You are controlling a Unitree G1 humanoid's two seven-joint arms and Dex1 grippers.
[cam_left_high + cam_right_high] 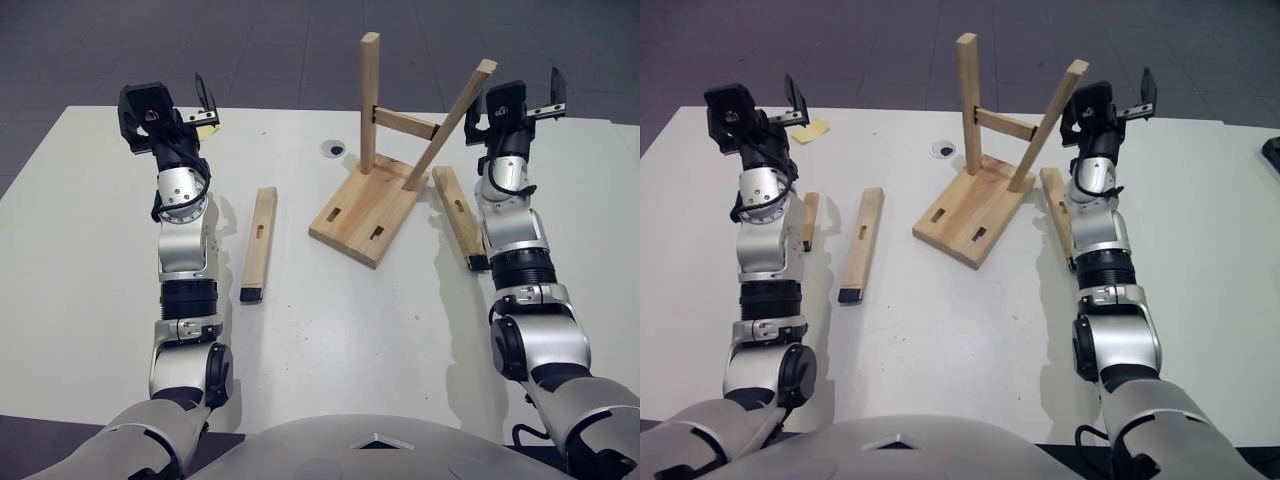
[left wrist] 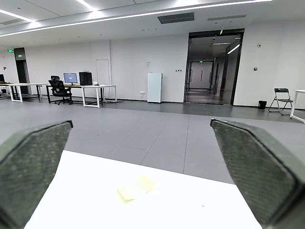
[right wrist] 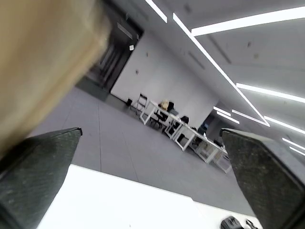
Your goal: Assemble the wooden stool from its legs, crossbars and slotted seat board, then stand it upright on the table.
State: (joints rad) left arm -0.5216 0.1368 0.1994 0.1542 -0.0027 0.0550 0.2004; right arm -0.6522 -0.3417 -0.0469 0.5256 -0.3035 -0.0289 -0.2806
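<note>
**Half-built stool upside down on the white counter, both grippers raised and empty**

A white counter carries all the parts. Beyond its far edge lies a grey tiled floor in a large office room. There are white walls, strip lights on the ceiling, desks with a monitor and chair, and a dark doorway.

At the far left the left gripper hangs above the counter near its far edge, fingers spread wide with nothing between them. A yellow paper note lies on the counter just past it. A short wooden piece lies beside the left arm, partly hidden by it. Next to it a loose leg lies flat, its dark-capped end toward the robot.

Near the far edge, around the middle, a round cable hole is set into the counter. To the right of it the seat board rests on the counter. Two of its slots hold legs pointing up: one upright leg and one leaning leg, joined by a crossbar. The two nearer slots stand open.

Another leg lies flat between the seat board and the right arm. The right gripper is held up just beside the top of the leaning leg, fingers wide apart and gripping nothing. I cannot tell whether it touches the wood. A dark object sits at the counter's far right edge.
</note>
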